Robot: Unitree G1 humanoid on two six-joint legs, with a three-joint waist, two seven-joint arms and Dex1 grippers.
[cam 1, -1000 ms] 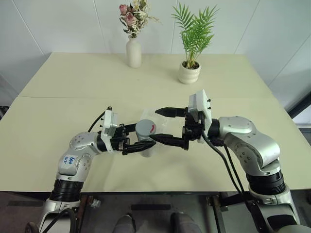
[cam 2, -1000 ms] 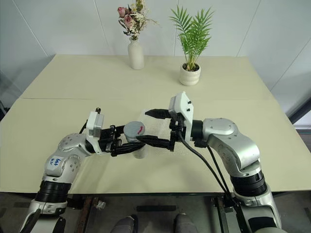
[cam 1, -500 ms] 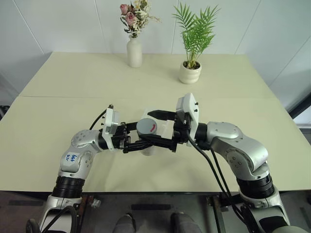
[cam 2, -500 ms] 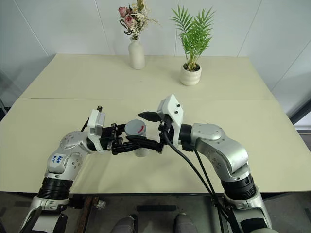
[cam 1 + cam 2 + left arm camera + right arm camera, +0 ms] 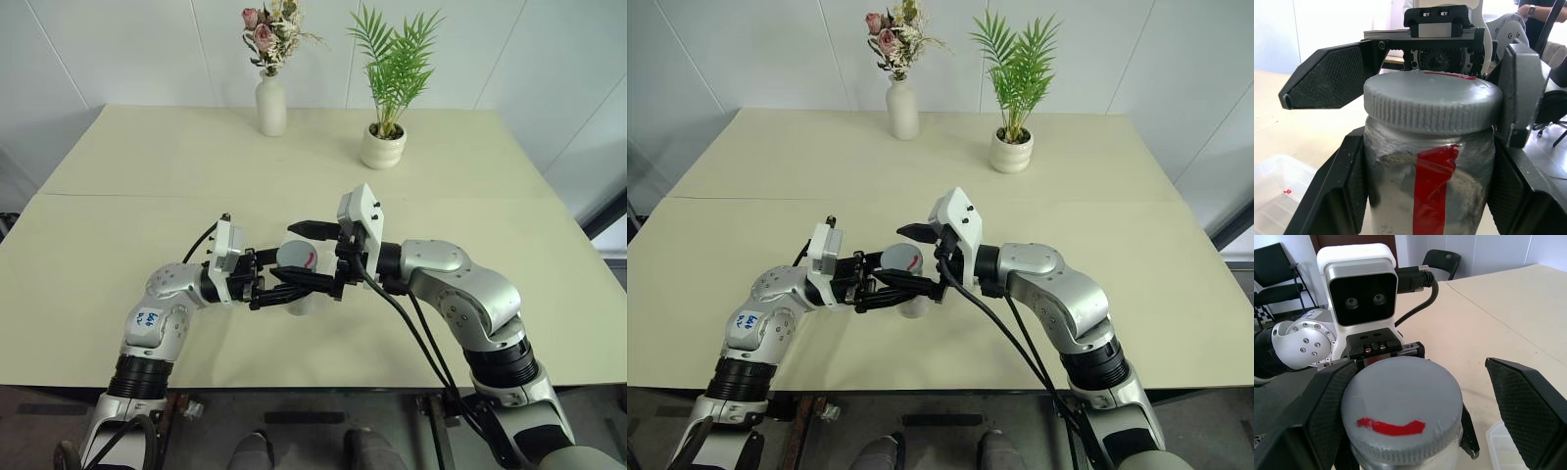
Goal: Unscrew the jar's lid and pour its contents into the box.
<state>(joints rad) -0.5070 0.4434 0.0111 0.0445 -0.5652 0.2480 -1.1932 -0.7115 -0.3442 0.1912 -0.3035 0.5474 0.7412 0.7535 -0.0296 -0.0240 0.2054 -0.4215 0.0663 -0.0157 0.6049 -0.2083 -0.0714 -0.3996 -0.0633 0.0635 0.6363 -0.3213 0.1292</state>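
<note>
Two grippers meeting over the middle of the cream surface, both at one jar. Left gripper: jaws shut on the jar, one black finger pressed to each side of the clear body below the cap, red stripe on the wall facing the left wrist camera. Jar upright, held between the arms near the surface's front half. Lid: grey, ribbed rim, curved red mark on top, seated on the jar. Right gripper: jaws spread wide, one finger on each side of the lid at cap height; far finger clearly apart from the rim, contact of the near finger not discernible. Contents: greyish-brown residue dimly visible through the jar wall, no single piece distinguishable. Box: clear, shallow, rounded corners, lying on the surface just beside and behind the jar, partly hidden by the grippers in the head views. Far side of the surface: white vase of dried flowers and potted green plant, well apart from the grippers.
</note>
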